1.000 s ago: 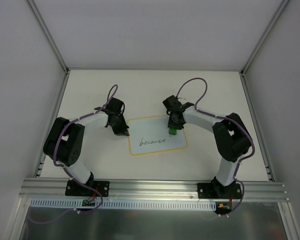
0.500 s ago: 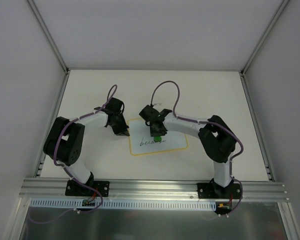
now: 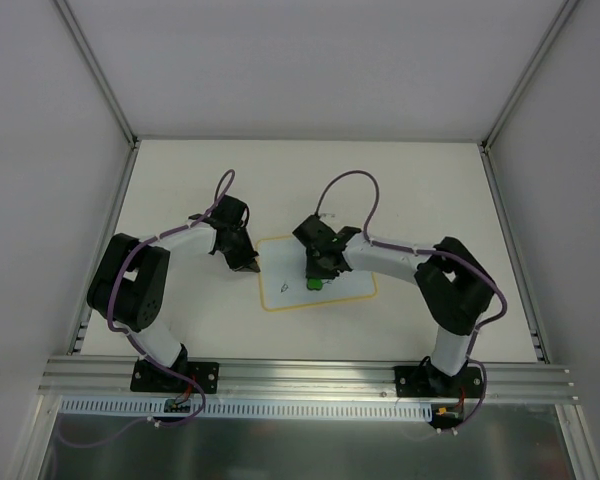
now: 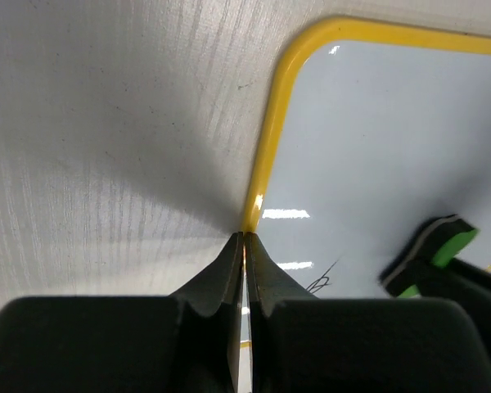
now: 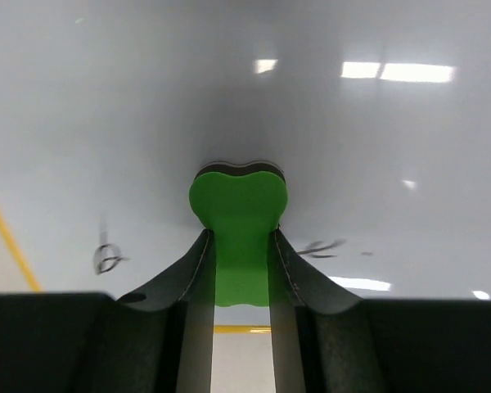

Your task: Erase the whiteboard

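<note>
The right arm stretches leftward and low, and the right pincer point(image 3: 317, 278) pinches a green block point(image 3: 315, 284) flat on the whiteboard point(image 3: 355, 283) near the middle of the counter point(image 3: 180, 180). The left arm folds inward, with the left pincer point(image 3: 248, 265) pressed together on the board's yellow left rim. A second ago the block sat at the board's right side beside a full word. Now only scraps of ink remain.

The whiteboard point(image 3: 352, 290) lies mid-table point(image 3: 430, 190), the eraser point(image 3: 315, 284) on its middle, in the right gripper point(image 3: 317, 277); the left gripper point(image 3: 250, 267) sits at its left edge
</note>
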